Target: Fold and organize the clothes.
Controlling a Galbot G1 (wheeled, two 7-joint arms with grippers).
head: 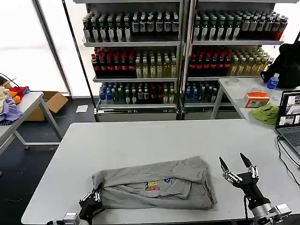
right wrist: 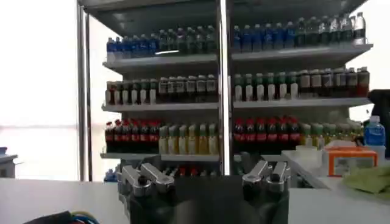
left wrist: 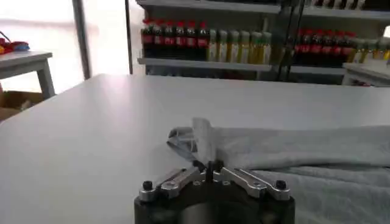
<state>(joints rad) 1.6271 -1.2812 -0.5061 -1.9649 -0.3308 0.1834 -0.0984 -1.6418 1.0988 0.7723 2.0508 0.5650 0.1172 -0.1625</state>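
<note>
A light grey shirt (head: 154, 185) lies partly folded across the near middle of the white table (head: 154, 140), with its collar and a small multicoloured print (head: 151, 186) facing up. My left gripper (head: 92, 200) sits at the shirt's near left corner. In the left wrist view it (left wrist: 207, 165) is shut on a raised pinch of the shirt (left wrist: 292, 152). My right gripper (head: 233, 161) hovers just right of the shirt, open and holding nothing, its fingers (head: 222, 163) pointing up and away. In the right wrist view it (right wrist: 206, 181) faces the shelves.
Tall shelves of bottles (head: 178, 51) stand behind the table. At the right is a side table with a laptop (head: 290, 112), a green cloth (head: 266, 113) and an orange box (head: 257, 99). A cable (head: 283, 154) trails over the table's right edge. A table with coloured clothes (head: 11, 101) stands at the left.
</note>
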